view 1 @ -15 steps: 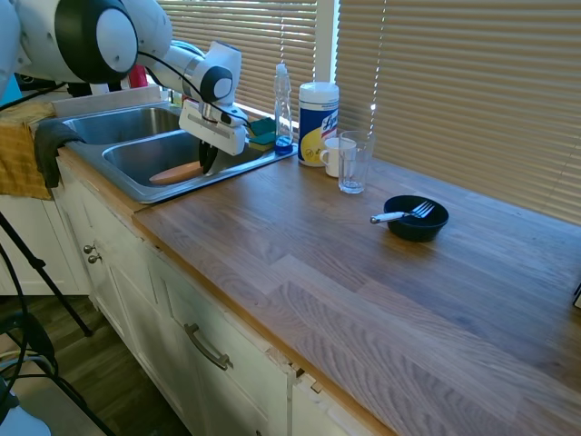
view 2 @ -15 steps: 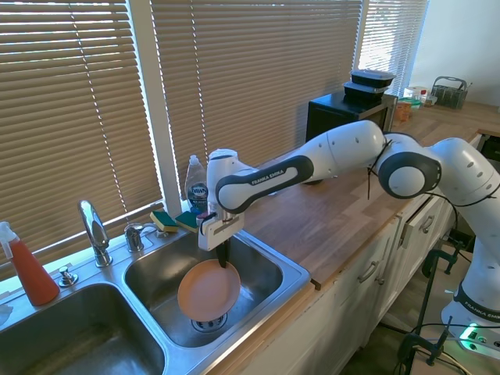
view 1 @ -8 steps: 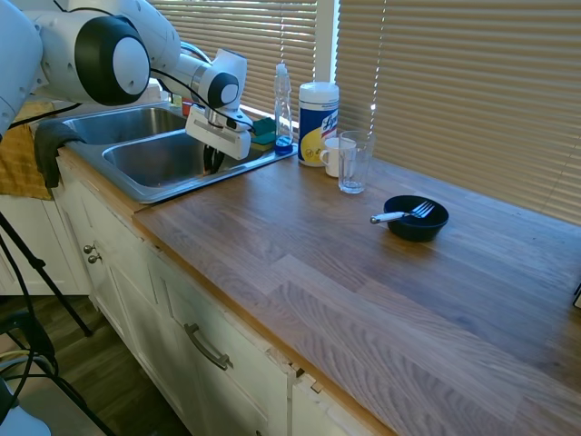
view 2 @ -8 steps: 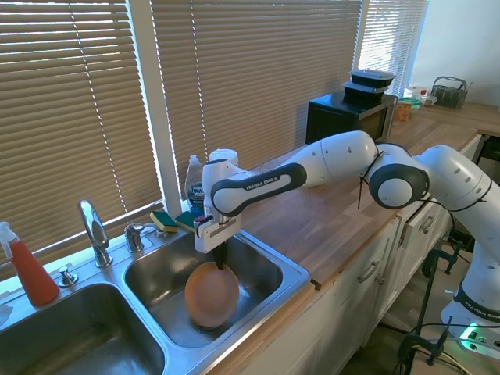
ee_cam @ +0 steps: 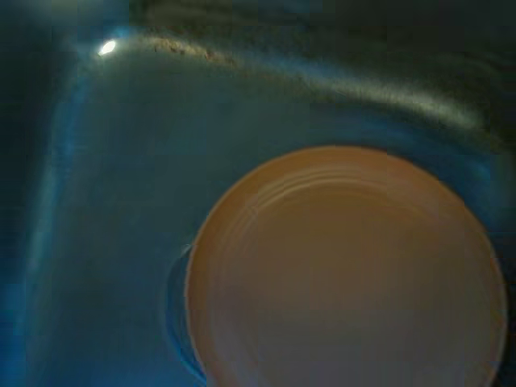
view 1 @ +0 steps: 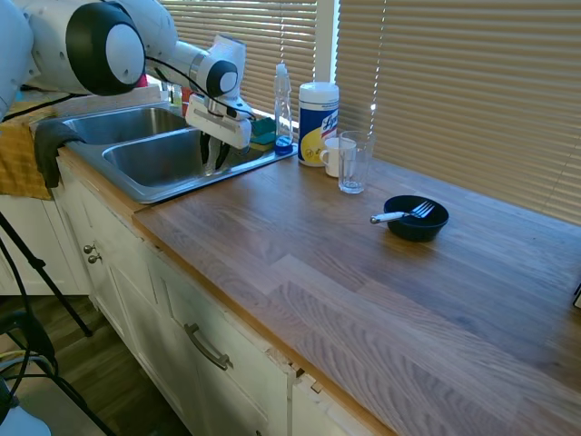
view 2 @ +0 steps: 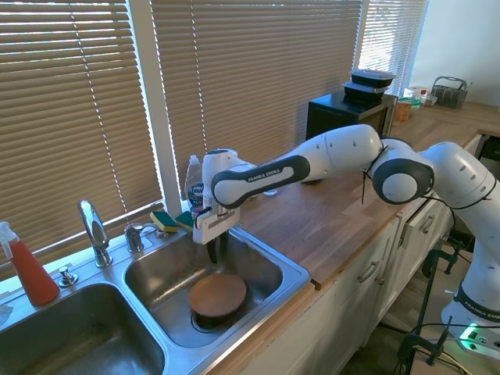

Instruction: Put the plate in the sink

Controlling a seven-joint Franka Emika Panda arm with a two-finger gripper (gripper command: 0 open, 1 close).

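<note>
The salmon-orange plate (view 2: 217, 295) lies flat on the floor of the near basin of the steel sink (view 2: 298, 273), over the drain. My gripper (view 2: 215, 250) hangs above the plate's far edge, open, with a gap down to the plate and nothing between its fingers. The wrist view looks straight down on the plate (ee_cam: 339, 266) resting on the dim basin floor (ee_cam: 105, 201). In the first exterior view the gripper (view 1: 216, 156) dips just inside the sink (view 1: 163, 191), and the plate is hidden below the rim.
On the wooden counter stand a black bowl with a fork (view 1: 416, 218), a glass (view 1: 352, 163), a white mug (view 1: 332, 156), a wipes canister (view 1: 318, 109) and a soap bottle (view 1: 283, 104). Sponges (view 2: 166, 221), the faucet (view 2: 94, 230) and a red bottle (view 2: 27, 269) line the sink's back.
The plate, held tilted over the basin a second ago, has dropped and now lies flat on the sink floor. The gripper has let go of it and risen slightly.
</note>
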